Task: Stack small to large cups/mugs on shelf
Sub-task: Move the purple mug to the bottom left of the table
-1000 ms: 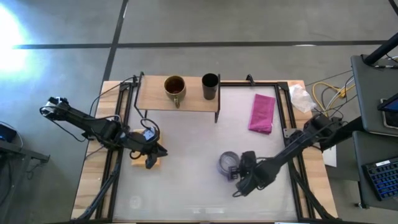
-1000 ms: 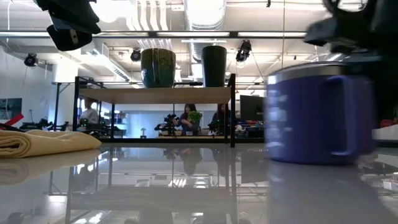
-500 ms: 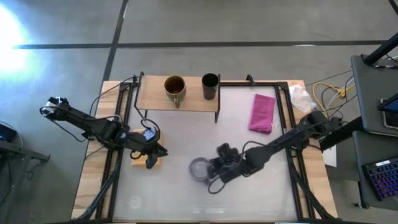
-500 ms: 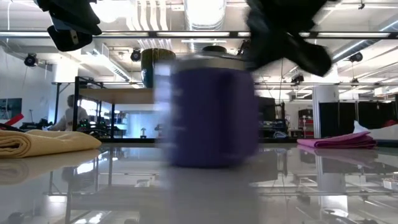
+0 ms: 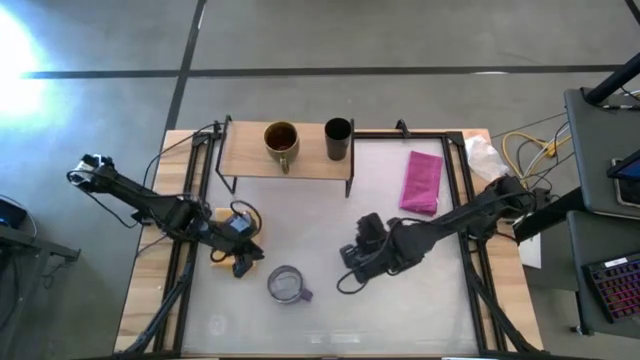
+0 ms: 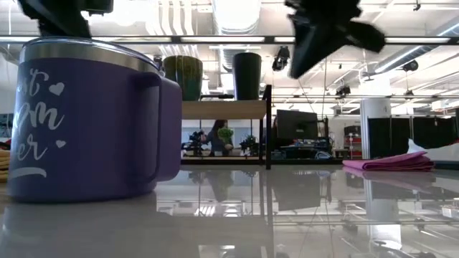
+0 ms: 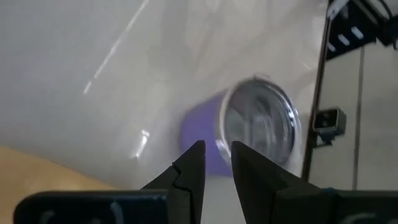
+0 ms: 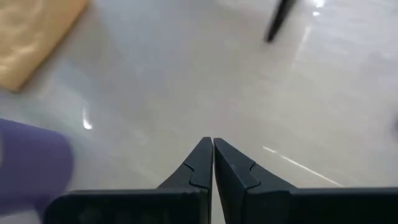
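The purple mug (image 5: 286,285) with its shiny silver top stands upright, between the slightly open left gripper (image 5: 243,262) and the closed, empty right gripper (image 5: 350,262).

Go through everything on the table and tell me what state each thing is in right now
Purple mug: upright on the table, held by neither gripper.
Olive mug: upright on the shelf.
Black cup: upright on the shelf, beside the olive mug.
Pink cloth: folded, lying flat on the table.
Tan pad: lying flat on the table.
Left gripper: slightly open, empty, near the purple mug.
Right gripper: shut, empty.
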### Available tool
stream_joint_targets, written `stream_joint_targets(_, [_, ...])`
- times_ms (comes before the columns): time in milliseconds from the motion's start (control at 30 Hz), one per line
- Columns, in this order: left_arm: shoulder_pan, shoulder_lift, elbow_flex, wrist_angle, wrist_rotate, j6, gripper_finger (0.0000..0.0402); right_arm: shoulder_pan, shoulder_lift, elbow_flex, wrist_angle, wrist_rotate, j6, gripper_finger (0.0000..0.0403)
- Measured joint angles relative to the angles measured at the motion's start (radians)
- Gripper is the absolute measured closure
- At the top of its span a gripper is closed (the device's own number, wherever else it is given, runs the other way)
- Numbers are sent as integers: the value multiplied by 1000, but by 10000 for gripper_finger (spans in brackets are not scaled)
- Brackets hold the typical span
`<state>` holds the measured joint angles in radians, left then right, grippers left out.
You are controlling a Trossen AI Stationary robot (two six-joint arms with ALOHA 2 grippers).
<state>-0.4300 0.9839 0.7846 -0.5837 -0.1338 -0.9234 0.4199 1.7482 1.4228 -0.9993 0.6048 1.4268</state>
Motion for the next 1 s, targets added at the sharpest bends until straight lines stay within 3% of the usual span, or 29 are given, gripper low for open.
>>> stream_joint_targets(133, [-41, 67, 41, 55, 4, 7, 338, 53, -11, 40, -139, 2, 71, 394])
stream_joint_targets(333, [15, 208, 176, 74, 2, 238, 338, 110, -23, 77, -231, 2, 164, 376])
stream_joint_targets(533, [119, 395, 347, 78, 191, 418, 338, 151, -48, 79, -235, -21, 213, 312])
stream_joint_targets(733, [116, 604, 528, 41, 320, 548, 338, 212, -72, 79, -288, -25, 301, 242])
stream_joint_targets(1000, [83, 746, 714, -201, 329, 697, 310, 320, -79, 79, -368, -26, 405, 186])
